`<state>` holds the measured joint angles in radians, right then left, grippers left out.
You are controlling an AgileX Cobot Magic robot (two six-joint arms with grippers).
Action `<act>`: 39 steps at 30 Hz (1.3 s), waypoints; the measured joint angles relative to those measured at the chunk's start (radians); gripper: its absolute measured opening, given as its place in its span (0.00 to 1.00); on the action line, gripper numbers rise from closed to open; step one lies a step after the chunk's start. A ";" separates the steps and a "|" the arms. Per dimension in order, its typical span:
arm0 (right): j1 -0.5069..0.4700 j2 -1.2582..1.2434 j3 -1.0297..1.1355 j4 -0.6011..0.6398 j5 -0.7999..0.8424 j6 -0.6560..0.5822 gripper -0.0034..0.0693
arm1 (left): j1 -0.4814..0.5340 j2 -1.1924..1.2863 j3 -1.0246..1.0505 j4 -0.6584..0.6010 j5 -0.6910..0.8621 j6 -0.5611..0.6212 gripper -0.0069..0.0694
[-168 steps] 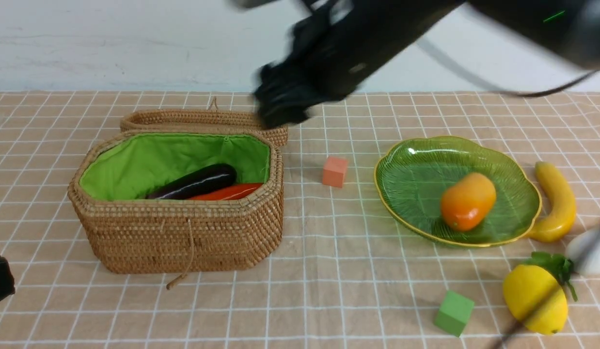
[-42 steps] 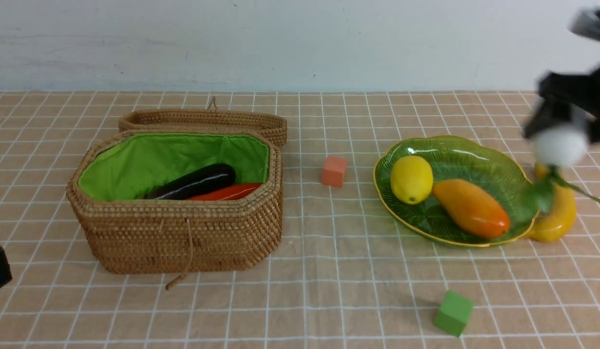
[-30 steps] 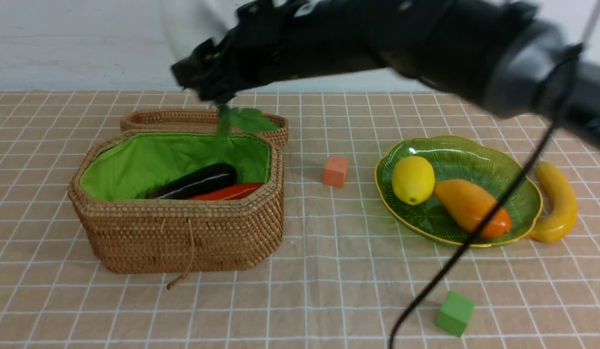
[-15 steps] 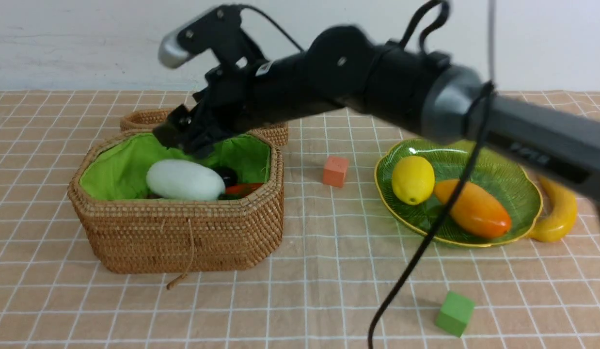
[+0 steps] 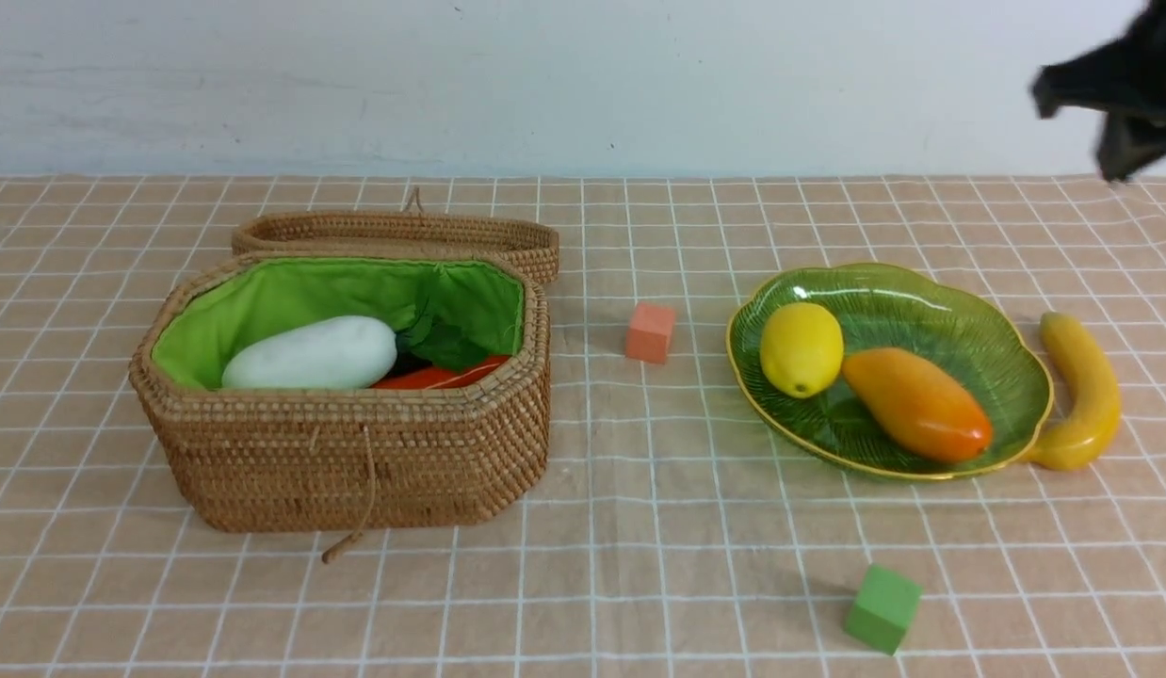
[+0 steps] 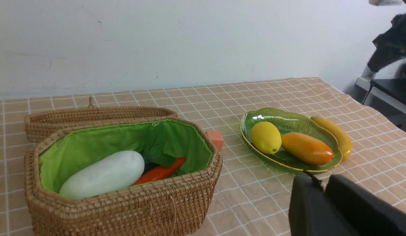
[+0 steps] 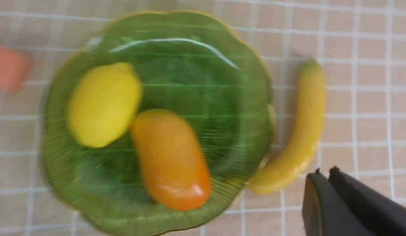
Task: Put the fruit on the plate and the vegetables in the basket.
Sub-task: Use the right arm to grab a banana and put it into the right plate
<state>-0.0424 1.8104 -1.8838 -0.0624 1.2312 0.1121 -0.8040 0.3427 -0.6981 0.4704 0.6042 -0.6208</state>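
Checked cloth [image 5: 639, 527]: banana [image 5: 1082, 395] touches plate [image 5: 1016, 348] rim.

No text, label, brand mark, number or sign can be read in any of the three views.
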 joint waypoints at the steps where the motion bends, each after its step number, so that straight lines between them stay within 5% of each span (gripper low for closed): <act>1: -0.036 0.011 0.013 0.007 -0.006 0.018 0.11 | 0.000 0.000 0.000 0.000 -0.002 0.000 0.18; 5: -0.144 0.101 0.073 0.062 -0.052 0.057 0.26 | 0.000 0.000 0.000 0.000 -0.002 0.000 0.19; 7: -0.184 0.185 0.091 0.106 -0.107 0.054 0.43 | 0.000 0.000 0.000 0.000 0.006 0.000 0.19; 14: -0.196 0.334 0.096 0.177 -0.267 0.003 0.73 | 0.000 0.000 0.000 0.000 0.027 -0.003 0.19; 19: -0.195 0.397 0.096 0.183 -0.319 -0.002 0.71 | 0.000 0.000 0.000 0.000 0.018 -0.004 0.19; 26: -0.196 0.429 0.088 0.180 -0.311 -0.064 0.48 | 0.000 0.000 0.000 0.000 0.014 -0.004 0.19; 31: -0.191 0.388 0.016 0.165 -0.203 -0.156 0.48 | 0.000 0.000 0.000 -0.005 0.006 -0.004 0.20; 39: -0.081 0.284 -0.139 0.324 -0.164 -0.731 0.48 | 0.000 0.000 0.000 -0.010 -0.097 -0.004 0.20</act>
<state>-0.1232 2.0946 -2.0232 0.2621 1.0674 -0.6191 -0.8040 0.3427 -0.6981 0.4600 0.5069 -0.6249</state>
